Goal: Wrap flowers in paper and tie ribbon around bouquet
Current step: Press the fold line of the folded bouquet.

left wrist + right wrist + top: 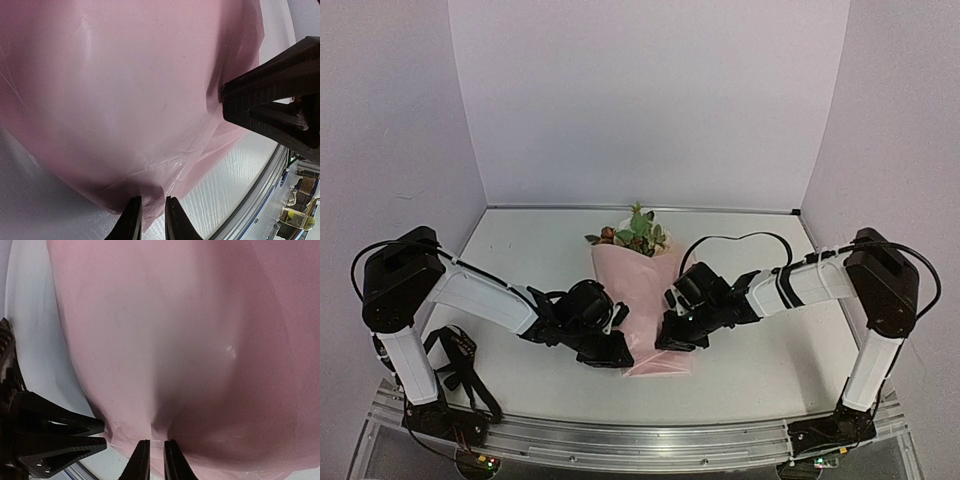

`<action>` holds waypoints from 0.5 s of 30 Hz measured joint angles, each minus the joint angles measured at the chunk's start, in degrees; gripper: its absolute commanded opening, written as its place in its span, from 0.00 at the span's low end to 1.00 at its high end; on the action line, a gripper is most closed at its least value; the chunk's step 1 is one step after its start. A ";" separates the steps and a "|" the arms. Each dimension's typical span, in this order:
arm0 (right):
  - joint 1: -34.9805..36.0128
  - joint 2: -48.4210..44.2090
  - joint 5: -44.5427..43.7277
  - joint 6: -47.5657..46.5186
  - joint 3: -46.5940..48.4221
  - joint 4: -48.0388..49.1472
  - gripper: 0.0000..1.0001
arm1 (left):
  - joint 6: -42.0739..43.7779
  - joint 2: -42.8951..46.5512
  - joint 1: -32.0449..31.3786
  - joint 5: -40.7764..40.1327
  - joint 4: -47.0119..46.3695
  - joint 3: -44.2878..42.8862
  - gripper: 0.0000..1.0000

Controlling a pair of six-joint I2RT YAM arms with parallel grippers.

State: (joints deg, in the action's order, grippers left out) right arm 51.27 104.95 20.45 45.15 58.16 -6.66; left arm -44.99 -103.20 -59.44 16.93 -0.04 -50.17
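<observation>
The pale pink paper lies wrapped as a cone on the white table. The flowers, pink roses and green leaves, poke out of its far, wide end. My left gripper meets the cone's lower left edge and my right gripper its lower right edge. In the left wrist view my left gripper is shut on a crinkled fold of the paper. In the right wrist view my right gripper pinches a fold of the paper. The ribbon is on the table's left, by my left arm's base.
An aluminium rail runs along the table's near edge, just in front of the cone's narrow end. Black cables hang by the left arm's base. Pale walls close in the back and both sides. The other gripper's fingers show in each wrist view.
</observation>
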 measured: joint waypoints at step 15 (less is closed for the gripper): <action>0.43 1.84 -0.42 2.33 -2.57 3.64 0.10 | 0.19 -0.22 6.51 4.85 1.01 -1.83 0.21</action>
State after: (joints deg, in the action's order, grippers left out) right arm 51.70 106.79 20.03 47.48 55.59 -3.02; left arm -44.80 -103.42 -52.94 21.78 0.98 -51.99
